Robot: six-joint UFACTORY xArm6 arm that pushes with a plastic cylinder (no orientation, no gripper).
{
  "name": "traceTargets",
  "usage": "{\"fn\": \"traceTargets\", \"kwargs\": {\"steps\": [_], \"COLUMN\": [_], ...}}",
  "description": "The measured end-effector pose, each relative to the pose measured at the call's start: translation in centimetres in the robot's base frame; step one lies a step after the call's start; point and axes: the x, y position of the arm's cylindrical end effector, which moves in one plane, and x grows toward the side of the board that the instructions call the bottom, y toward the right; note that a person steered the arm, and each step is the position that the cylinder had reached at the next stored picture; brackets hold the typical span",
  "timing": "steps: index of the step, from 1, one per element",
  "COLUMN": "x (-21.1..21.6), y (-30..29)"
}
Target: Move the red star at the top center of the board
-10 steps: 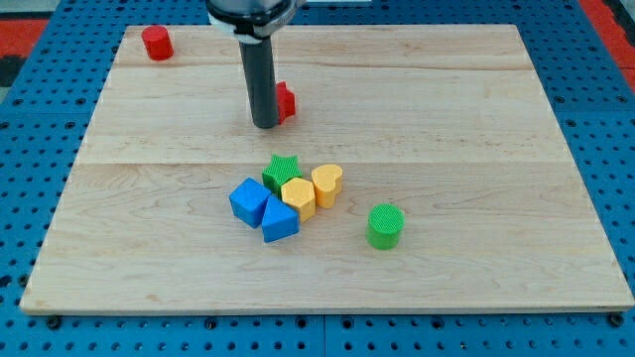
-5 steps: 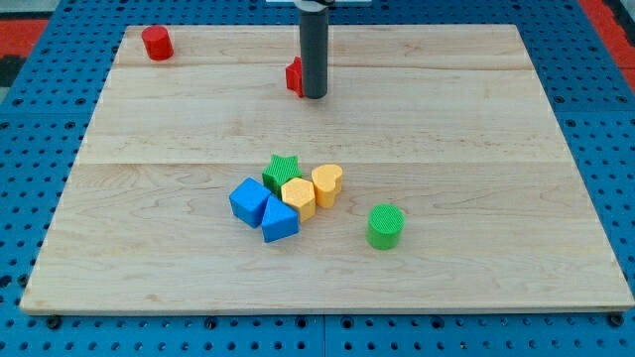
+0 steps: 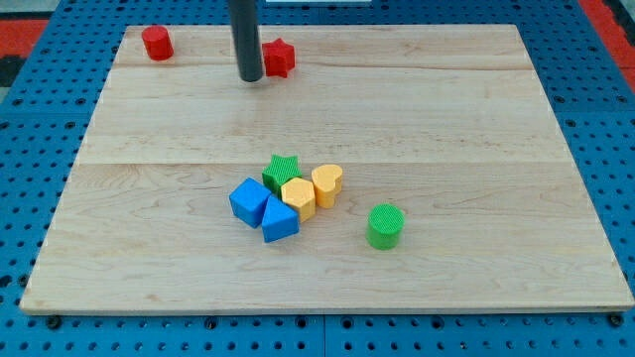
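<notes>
While the rod stands upright over the upper part of the wooden board (image 3: 476, 119), my tip (image 3: 250, 78) rests just to the view's left of the red star (image 3: 278, 58), slightly lower in the view than it. Whether tip and star touch cannot be settled; they sit very close, with at most a thin gap. This arm carries no fingers: the rod ends plainly and has hold of nothing.

Red star: upper part of the board, a little to the view's left of centre, near the top edge, lying flat on the wood.

Red cylinder (image 3: 157, 43): top left corner of the board, well apart from the star and the tip.

Central cluster, below the board's middle and well apart from the tip:
- green star (image 3: 282, 169) at the cluster's top;
- yellow hexagonal block (image 3: 299, 196) just below it, touching;
- yellow heart-shaped block (image 3: 327, 184) just beside the hexagonal one, on the view's right;
- blue block (image 3: 249, 200) of angular form on the cluster's left, exact shape unclear;
- blue triangular block (image 3: 280, 220) at the cluster's bottom, pressed against its blue neighbour and the yellow hexagonal block.

Green cylinder (image 3: 385, 226): alone, to the view's lower right of the cluster, near it but not touching.

Blue pegboard (image 3: 30, 178) surrounds the board on all sides.
</notes>
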Motion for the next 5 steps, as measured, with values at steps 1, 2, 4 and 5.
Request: {"fn": "traceTargets", "kwargs": {"steps": [1, 2, 4, 5], "x": [-0.7, -2.3, -4.4, -4.4], "y": [-1.1, 1.4, 4.9, 5.4]}}
